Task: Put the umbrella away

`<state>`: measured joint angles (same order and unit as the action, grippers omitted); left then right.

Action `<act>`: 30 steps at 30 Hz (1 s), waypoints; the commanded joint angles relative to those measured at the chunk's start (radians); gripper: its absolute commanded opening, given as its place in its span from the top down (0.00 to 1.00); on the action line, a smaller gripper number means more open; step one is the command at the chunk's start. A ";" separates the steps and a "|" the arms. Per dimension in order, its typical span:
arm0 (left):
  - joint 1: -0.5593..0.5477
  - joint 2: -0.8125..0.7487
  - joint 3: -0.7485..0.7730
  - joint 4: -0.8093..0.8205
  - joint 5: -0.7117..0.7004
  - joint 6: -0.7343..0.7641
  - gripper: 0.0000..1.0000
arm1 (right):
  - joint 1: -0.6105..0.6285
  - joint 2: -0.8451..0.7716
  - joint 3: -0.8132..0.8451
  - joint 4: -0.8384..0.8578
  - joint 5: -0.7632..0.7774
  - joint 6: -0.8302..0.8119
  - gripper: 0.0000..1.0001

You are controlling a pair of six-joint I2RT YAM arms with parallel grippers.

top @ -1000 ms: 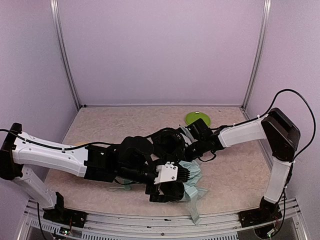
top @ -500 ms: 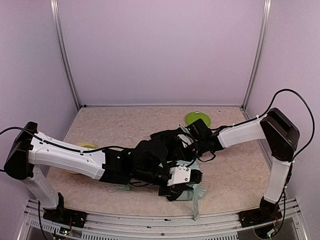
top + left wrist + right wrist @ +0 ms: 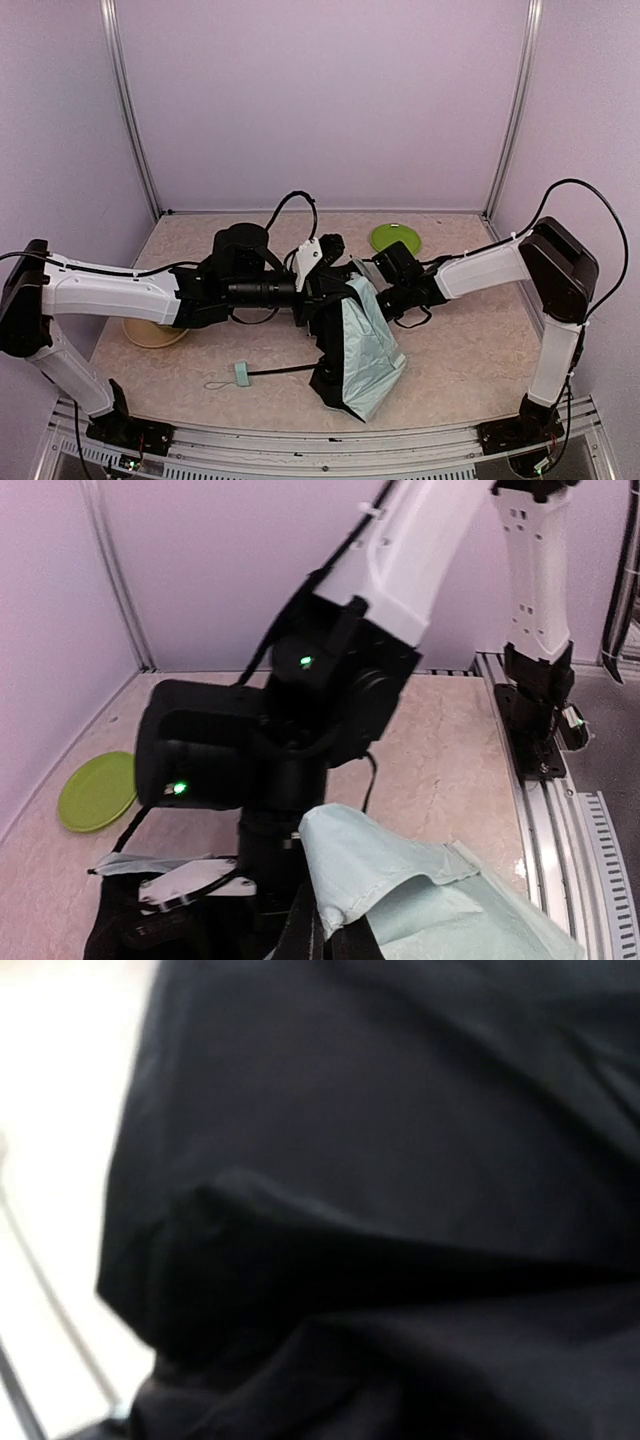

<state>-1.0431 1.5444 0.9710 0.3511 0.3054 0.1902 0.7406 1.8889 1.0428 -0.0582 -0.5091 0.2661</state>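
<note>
Left tool (image 3: pixel 322 932) pinches the umbrella (image 3: pixel 365 345); green plate (image 3: pixel 396 237) lies behind

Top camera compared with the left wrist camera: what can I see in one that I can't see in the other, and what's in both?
Only the top view shows the left arm, the small mint handle with its strap lying on the table, and a tan dish partly under that arm. Only the left wrist view shows small green lights glowing on the right arm. Both show the mint umbrella, the green plate and the right arm.
</note>
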 commanded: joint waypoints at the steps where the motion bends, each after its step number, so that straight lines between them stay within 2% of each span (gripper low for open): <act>1: 0.095 0.001 -0.075 0.174 0.121 -0.217 1.00 | 0.020 -0.021 -0.058 -0.032 -0.153 -0.058 0.54; 3: 0.145 0.018 -0.092 0.207 0.138 -0.282 1.00 | 0.020 -0.043 -0.073 -0.020 -0.171 -0.059 0.54; 7: 0.223 0.037 -0.088 0.240 0.189 -0.382 1.00 | -0.013 -0.110 -0.068 -0.056 -0.094 -0.044 0.48; 12: 0.226 0.055 -0.047 0.159 0.239 -0.342 1.00 | -0.076 -0.289 -0.059 -0.143 0.130 -0.071 0.37; 16: 0.226 0.051 -0.045 0.144 0.248 -0.330 1.00 | -0.079 -0.438 -0.046 -0.263 0.418 -0.184 0.25; 18: 0.226 0.050 -0.041 0.140 0.252 -0.321 1.00 | -0.083 -0.486 -0.046 -0.307 0.499 -0.219 0.08; 20: 0.224 0.054 -0.035 0.130 0.265 -0.309 1.00 | -0.084 -0.517 -0.040 -0.342 0.546 -0.246 0.00; 23: 0.217 0.053 -0.021 0.110 0.283 -0.292 1.00 | -0.087 -0.563 -0.029 -0.372 0.557 -0.287 0.00; 25: 0.206 0.045 -0.015 0.096 0.296 -0.272 1.00 | -0.087 -0.590 -0.020 -0.381 0.507 -0.321 0.01; 30: 0.173 -0.003 -0.026 0.065 0.317 -0.194 1.00 | -0.087 -0.671 0.008 -0.360 0.293 -0.356 0.09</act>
<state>-0.8417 1.5883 0.9287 0.4465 0.5812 -0.0803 0.6579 1.2980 1.0046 -0.4187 -0.0624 -0.0341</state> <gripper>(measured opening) 0.010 0.947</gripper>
